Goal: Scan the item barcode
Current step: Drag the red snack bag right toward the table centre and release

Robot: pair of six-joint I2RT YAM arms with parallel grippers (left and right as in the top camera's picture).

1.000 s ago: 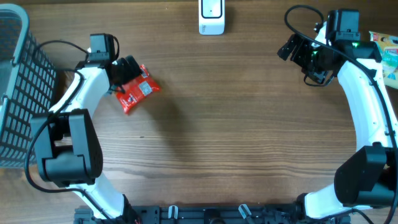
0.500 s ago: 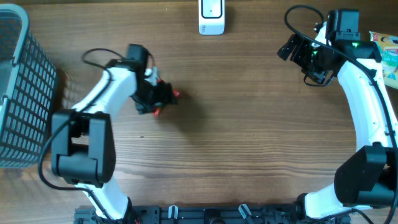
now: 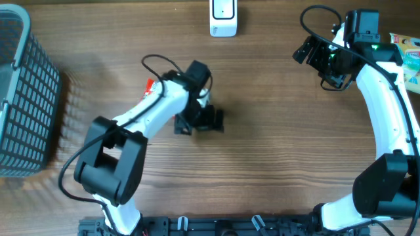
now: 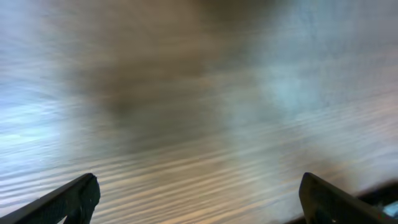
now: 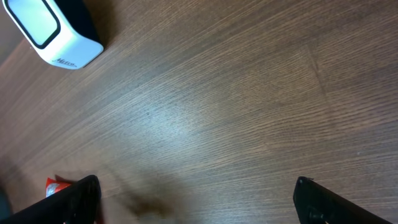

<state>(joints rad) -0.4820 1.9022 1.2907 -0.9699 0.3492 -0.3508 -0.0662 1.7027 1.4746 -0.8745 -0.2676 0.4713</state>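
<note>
Only a red corner of the item, a red packet, peeks out from under my left arm; another red edge of the packet shows low at the left of the right wrist view. The white barcode scanner stands at the back middle of the table, and the scanner also appears in the right wrist view. My left gripper hovers over the middle of the table, right of the packet, open, with only blurred wood between its fingers. My right gripper hangs open at the back right, holding nothing.
A grey wire basket fills the left edge of the table. Colourful packages lie at the far right edge behind my right arm. Bare wooden tabletop spans the space between the two arms.
My left arm has swung right, from over the red packet at the left to the middle of the table. The basket has not moved. My right arm has not moved.
</note>
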